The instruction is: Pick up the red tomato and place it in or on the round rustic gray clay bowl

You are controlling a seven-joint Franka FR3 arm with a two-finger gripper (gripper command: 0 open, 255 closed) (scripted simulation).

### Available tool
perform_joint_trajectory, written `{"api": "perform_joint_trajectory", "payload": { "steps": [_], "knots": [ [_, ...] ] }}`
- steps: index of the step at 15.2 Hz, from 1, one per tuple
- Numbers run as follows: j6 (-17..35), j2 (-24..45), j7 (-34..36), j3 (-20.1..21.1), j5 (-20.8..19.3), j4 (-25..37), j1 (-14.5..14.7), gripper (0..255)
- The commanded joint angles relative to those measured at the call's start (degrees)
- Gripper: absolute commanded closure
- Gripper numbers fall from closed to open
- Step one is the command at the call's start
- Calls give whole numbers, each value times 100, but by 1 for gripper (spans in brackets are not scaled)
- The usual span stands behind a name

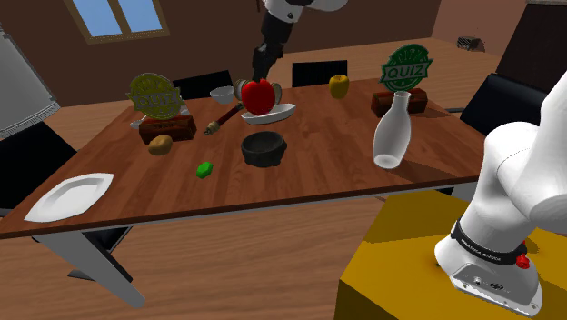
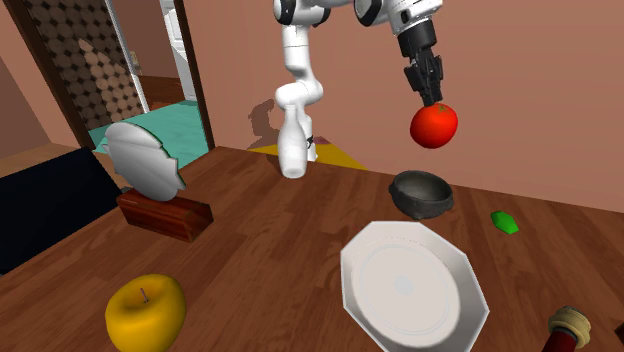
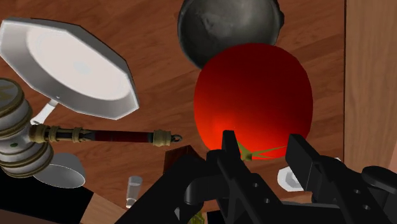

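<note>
Gripper (image 3: 261, 146) clenched on the tomato (image 3: 253, 95): the two black fingers (image 3: 228, 147) stand moderately apart and press its stem end from either side, green calyx showing between them. Tomato hangs in the air, clear of the table (image 1: 318, 173). In the second exterior view it sits above the bowl (image 2: 421, 193) and slightly to that view's right, with open air between them. From the wrist, the bowl lies beyond the tomato, its rim partly covered by the fruit. Bowl stands upright, dark grey, well in from the table's edges. White eight-sided plate (image 1: 268, 115) lies just behind the bowl in the shoulder view. A gavel (image 3: 95, 135) rests just beside the plate, on that view's left. Small green item (image 1: 205, 169) lies near the bowl on the shoulder view's left. White vase (image 1: 392, 136) stands well apart on that view's right, with bare wood between vase and bowl. Bare wood also runs from the bowl to the near table edge. Second white plate (image 1: 70, 196) sits at the table's near corner on the shoulder view's left. Yellow fruit (image 1: 339, 85) sits toward the far edge.
</note>
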Motion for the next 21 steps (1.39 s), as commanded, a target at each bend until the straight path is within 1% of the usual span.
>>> {"api": "perform_joint_trajectory", "payload": {
  "steps": [1,12,21],
  "knots": [
    [158,-10,-21,5,15,-164,5,255],
    [963,120,-269,-7,227,-863,28,255],
    [1610,343,-568,-16,526,-1322,56,255]
  ]
}}
